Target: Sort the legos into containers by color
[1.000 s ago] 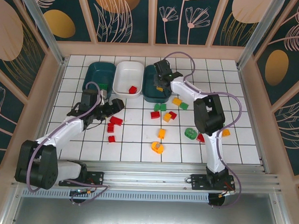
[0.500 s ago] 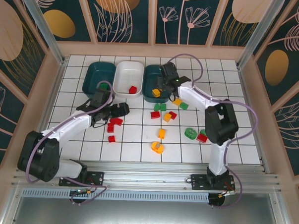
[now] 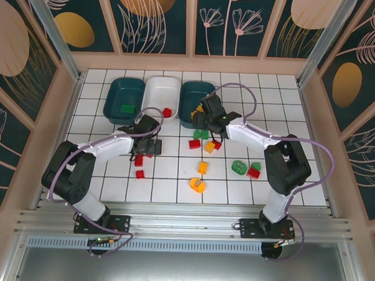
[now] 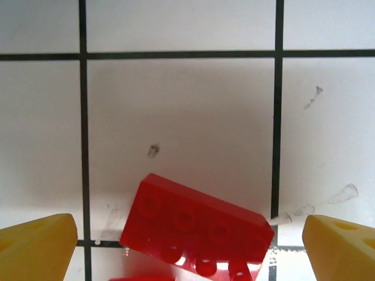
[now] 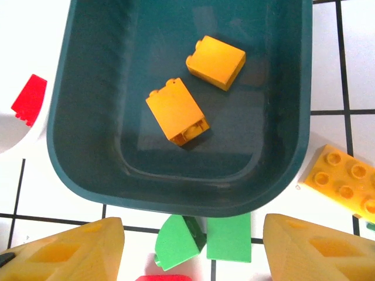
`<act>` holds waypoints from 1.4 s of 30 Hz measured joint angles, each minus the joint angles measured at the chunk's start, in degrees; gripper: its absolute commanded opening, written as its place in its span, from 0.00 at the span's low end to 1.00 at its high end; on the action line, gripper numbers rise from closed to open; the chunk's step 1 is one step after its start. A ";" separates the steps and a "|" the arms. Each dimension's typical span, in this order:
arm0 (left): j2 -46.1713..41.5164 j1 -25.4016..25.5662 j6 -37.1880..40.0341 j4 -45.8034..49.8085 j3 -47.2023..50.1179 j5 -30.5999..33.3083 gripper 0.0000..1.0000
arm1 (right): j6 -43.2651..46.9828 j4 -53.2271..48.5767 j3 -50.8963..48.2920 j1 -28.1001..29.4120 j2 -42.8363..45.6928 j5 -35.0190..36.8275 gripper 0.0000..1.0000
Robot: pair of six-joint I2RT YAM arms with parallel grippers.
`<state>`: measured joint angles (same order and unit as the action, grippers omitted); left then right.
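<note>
Shows three containers in a row at the far side of the tabletop (image 3: 167,188): left teal tub (image 3: 113,90), white tub (image 3: 154,84), right teal tub (image 3: 188,89), side by side and close.

Counts one green brick (image 3: 127,107) in left teal tub and one red brick (image 3: 167,113) in white tub. From right wrist, counts two in right teal tub: orange brick (image 5: 215,61) and tilted orange brick (image 5: 176,109), near each other, not touching.

Places left claw (image 3: 149,145) low over tabletop, near side of white tub. From left wrist, left claw (image 4: 187,249) spread wide, holding nothing. Studded red lego (image 4: 196,225) flat on tile between yellow fingertips (image 4: 35,246), skewed to grid lines, with a gap on each side.

Places right claw (image 3: 203,119) at near rim of right teal tub. From right wrist, right claw (image 5: 193,252) spread apart, empty. Two green legos (image 5: 228,237) on tabletop just beside the rim, under the gap. Yellow flat lego (image 5: 343,178) just off tub corner.

Leaves loose legos on tabletop:
- red pair (image 3: 139,159) by left claw
- red lego (image 3: 194,144) and yellow lego (image 3: 209,147) mid-tabletop
- orange lego (image 3: 202,167) and, nearer, an orange ring (image 3: 197,185)
- green ring (image 3: 239,167)
- small green lego (image 3: 256,165) touching a red one (image 3: 253,174)
</note>
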<state>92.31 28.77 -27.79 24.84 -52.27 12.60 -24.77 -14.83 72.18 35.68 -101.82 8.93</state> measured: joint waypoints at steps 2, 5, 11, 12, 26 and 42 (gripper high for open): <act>1.01 0.07 0.42 -0.37 -0.13 -0.09 0.94 | 0.00 0.07 -0.37 -0.02 0.57 0.00 0.64; 2.93 0.07 0.74 -0.92 -0.13 -0.50 0.88 | 0.00 0.17 -0.66 -0.11 1.90 0.00 0.64; 4.31 0.17 0.81 -2.21 0.42 -1.01 0.76 | 0.02 1.40 -1.51 -0.13 3.89 0.00 0.64; 4.42 0.17 0.81 -2.36 0.42 -1.20 0.73 | 0.00 1.44 -1.77 -0.17 4.04 0.00 0.64; 4.28 0.17 1.64 -2.10 -0.15 -2.60 0.59 | 0.02 1.49 -2.51 -0.72 5.07 0.04 0.64; 3.72 -1.16 3.39 0.68 -26.88 -6.47 0.58 | 0.00 1.75 -7.02 -2.62 9.70 0.07 0.64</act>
<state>96.03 27.62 -24.40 25.52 -79.15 6.13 -24.77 -13.08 65.17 33.06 -92.12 8.99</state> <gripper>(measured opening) 0.637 0.636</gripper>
